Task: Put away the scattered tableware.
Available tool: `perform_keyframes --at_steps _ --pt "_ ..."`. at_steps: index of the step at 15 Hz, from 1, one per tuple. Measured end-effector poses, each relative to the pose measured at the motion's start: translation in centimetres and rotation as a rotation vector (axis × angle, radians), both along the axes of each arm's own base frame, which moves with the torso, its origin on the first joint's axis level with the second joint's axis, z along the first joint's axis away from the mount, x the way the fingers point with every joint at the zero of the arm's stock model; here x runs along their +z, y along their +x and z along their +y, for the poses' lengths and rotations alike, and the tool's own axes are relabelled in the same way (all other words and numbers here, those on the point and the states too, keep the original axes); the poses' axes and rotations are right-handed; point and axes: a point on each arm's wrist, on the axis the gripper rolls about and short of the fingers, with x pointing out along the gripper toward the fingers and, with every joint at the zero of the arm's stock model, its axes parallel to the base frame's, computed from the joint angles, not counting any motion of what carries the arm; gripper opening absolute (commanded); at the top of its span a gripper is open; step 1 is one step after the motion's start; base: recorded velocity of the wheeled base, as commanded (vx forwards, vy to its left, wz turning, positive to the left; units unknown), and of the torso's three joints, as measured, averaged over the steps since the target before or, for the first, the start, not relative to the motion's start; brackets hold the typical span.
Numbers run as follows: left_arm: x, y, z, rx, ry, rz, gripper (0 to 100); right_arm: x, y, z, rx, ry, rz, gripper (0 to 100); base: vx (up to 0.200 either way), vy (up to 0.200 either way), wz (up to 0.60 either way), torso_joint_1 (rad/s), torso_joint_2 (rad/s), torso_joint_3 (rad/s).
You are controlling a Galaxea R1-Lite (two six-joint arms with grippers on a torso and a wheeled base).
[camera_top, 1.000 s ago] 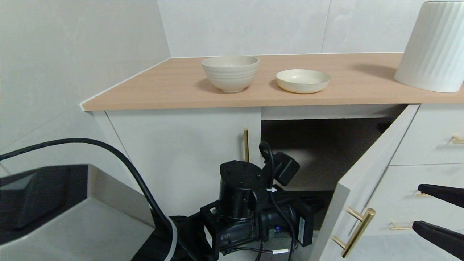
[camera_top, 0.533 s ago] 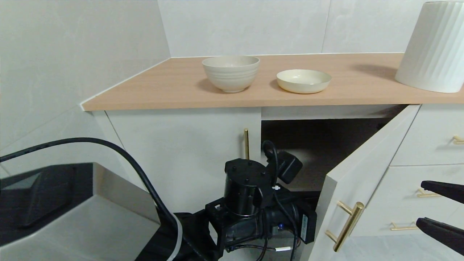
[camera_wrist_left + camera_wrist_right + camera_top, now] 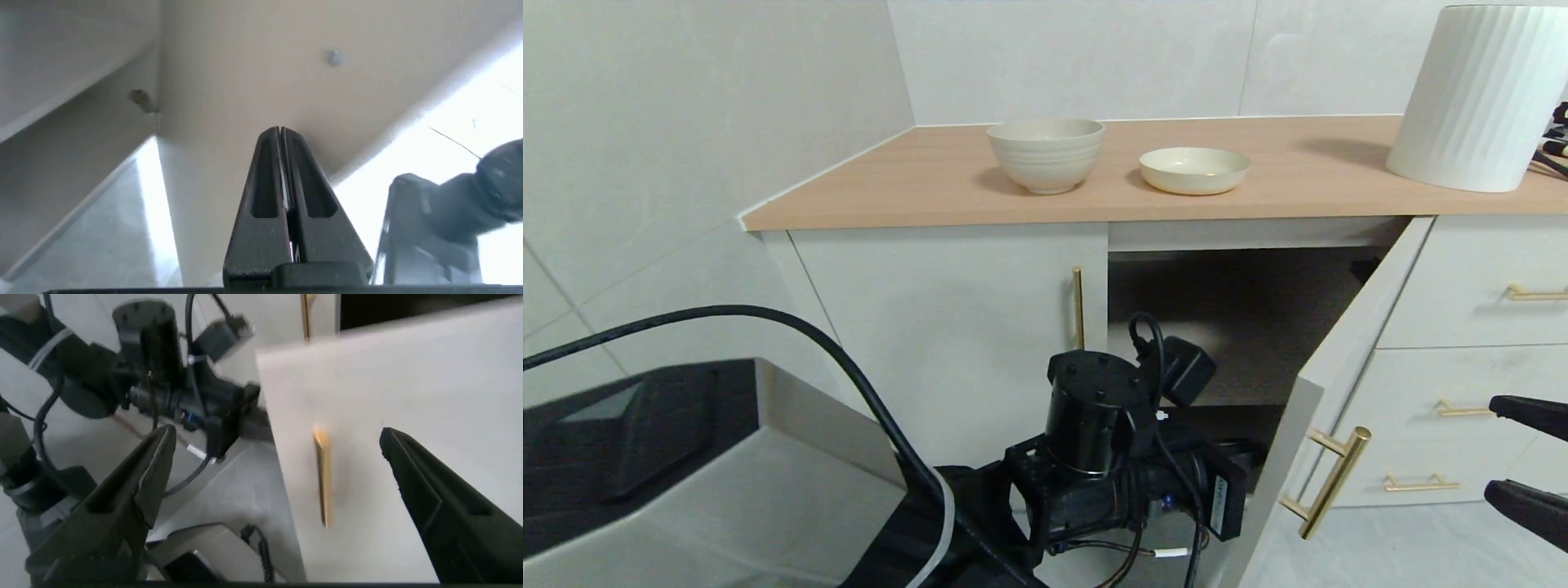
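Jaws on your left gripper (image 3: pixel 279 143) are pressed together with nothing between them. They point at a pale panel (image 3: pixel 245 73) with a small screw head in it; you cannot tell whether the tips touch it. In the head view that arm sits low in front of the cupboard, its wrist at the mouth of the open compartment.

Your right gripper (image 3: pixel 1493 446) hangs at the right edge, jaws spread wide and holding nothing. From its wrist camera they frame the outer face of the cupboard door (image 3: pixel 1347 343) and its gold handle (image 3: pixel 1333 482), apart from both. The door stands swung open toward you, hinged on the right beside a stack of drawers (image 3: pixel 1478 269). Behind it the compartment (image 3: pixel 1233 327) is dark, with a pale shelf inside.

Up on the bench (image 3: pixel 915 188), the bowl (image 3: pixel 1046 155) stands upright above the closed left door (image 3: pixel 947 327). The shallow dish (image 3: pixel 1195 170) sits to its right above the open compartment, near the bowl but not touching it. Farther right on the bench stands a tall white ribbed container (image 3: pixel 1474 98), well apart from the dish.
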Motion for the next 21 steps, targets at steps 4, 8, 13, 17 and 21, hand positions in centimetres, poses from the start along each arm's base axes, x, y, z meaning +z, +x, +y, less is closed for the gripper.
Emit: perform_keyframes --at_steps 4,8,13,17,21 --pt "0.3 0.6 -1.0 0.006 0.0 0.02 0 1.0 -0.1 0.0 -0.001 0.016 -0.034 100 0.0 0.0 0.0 0.0 0.0 0.0" --pt "0.6 -1.4 -2.9 -0.056 -0.006 0.017 0 3.0 -0.2 -0.2 -0.024 0.046 -0.097 100 0.0 0.0 0.0 0.0 0.0 0.0" --pt "1.8 -7.9 -6.4 -0.219 -0.039 -0.005 0 4.5 -1.1 -0.6 -0.017 0.072 -0.147 100 0.0 0.0 0.0 0.0 0.0 0.0" --pt "2.3 -4.5 -3.7 -0.078 -0.034 -0.014 0 4.5 -1.1 -0.6 -0.015 0.065 -0.131 100 0.0 0.0 0.0 0.0 0.0 0.0" --pt "4.9 -0.6 3.8 0.132 -0.034 -0.056 0 4.3 0.9 0.4 -0.019 0.035 -0.074 100 0.0 0.0 0.0 0.0 0.0 0.0"
